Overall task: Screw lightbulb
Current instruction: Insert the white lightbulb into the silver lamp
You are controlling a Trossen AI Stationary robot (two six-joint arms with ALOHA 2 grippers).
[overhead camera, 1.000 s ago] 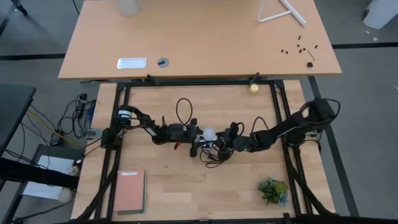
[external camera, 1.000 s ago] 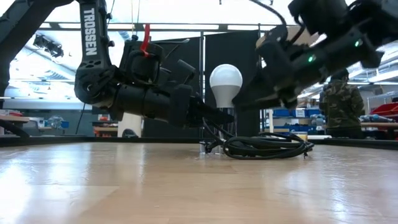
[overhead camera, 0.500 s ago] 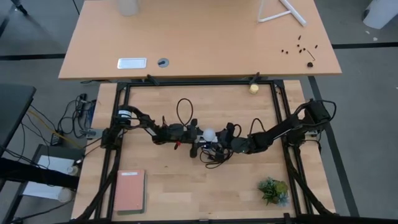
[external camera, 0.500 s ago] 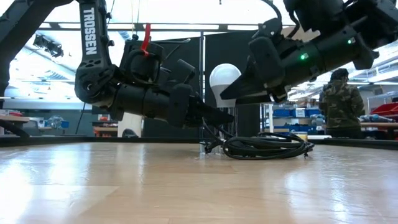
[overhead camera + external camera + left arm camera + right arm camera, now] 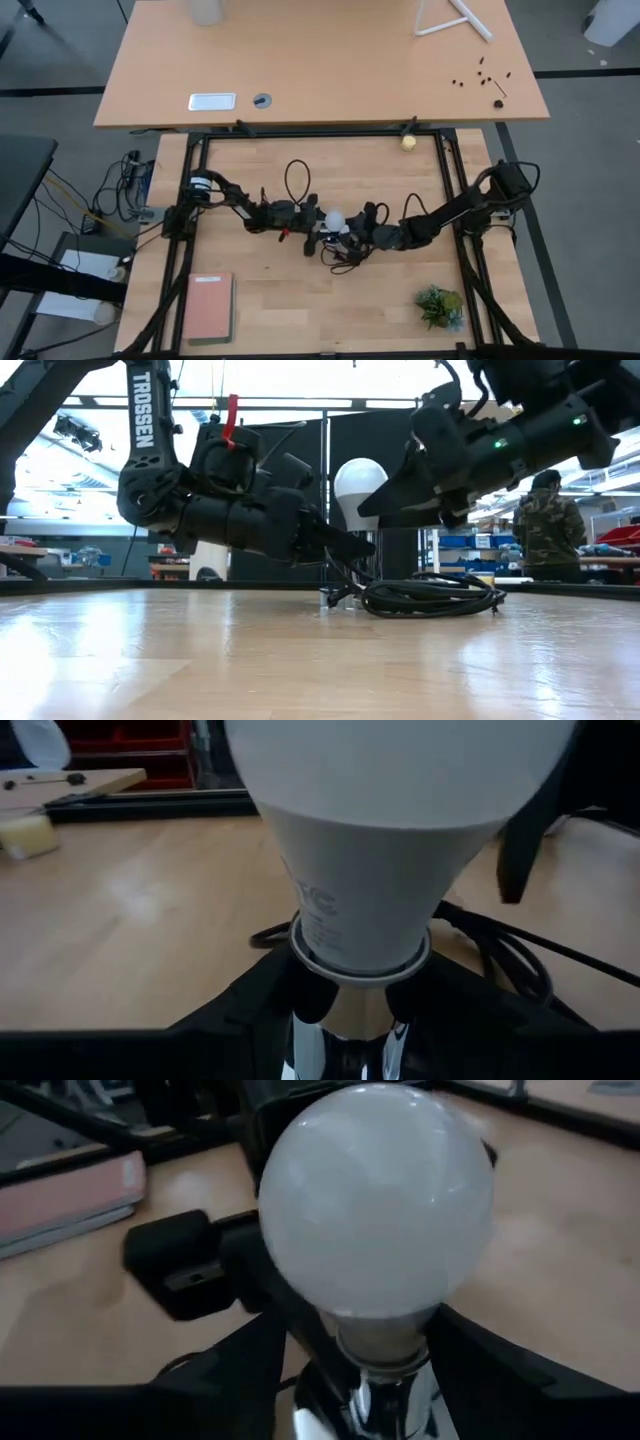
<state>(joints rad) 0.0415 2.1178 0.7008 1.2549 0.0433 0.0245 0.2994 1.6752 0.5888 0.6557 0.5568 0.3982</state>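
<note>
The white frosted lightbulb [image 5: 362,488] stands upright in a silvery socket [image 5: 338,1042] near the middle of the table, also seen as the lightbulb [image 5: 336,216] from above. My left gripper [image 5: 352,547] reaches in level from the table's left and is shut on the socket just under the bulb. My right gripper [image 5: 372,1372] comes from the table's right, slanting slightly down. It is open, one finger on each side of the bulb's narrow lower part, and no touch shows. The socket's black cord [image 5: 430,596] lies coiled on the table beside it. My left gripper pinches the socket's metal collar [image 5: 345,1038], right below the bulb's neck, between its two fingers. The fingers come level from the table's left. The socket stays upright with the bulb on top; its foot is hidden behind the fingers and cord.
A yellowish candle in a clear glass sits at the far edge. A pink book [image 5: 209,306] lies at the near left corner and a small plant [image 5: 440,305] at the near right. A person [image 5: 548,525] stands in the room behind.
My right gripper has moved toward the table's left, from beside the lightbulb to a place where its fingers flank the bulb's lower part. The bulb, socket and left gripper have stayed where they were.
</note>
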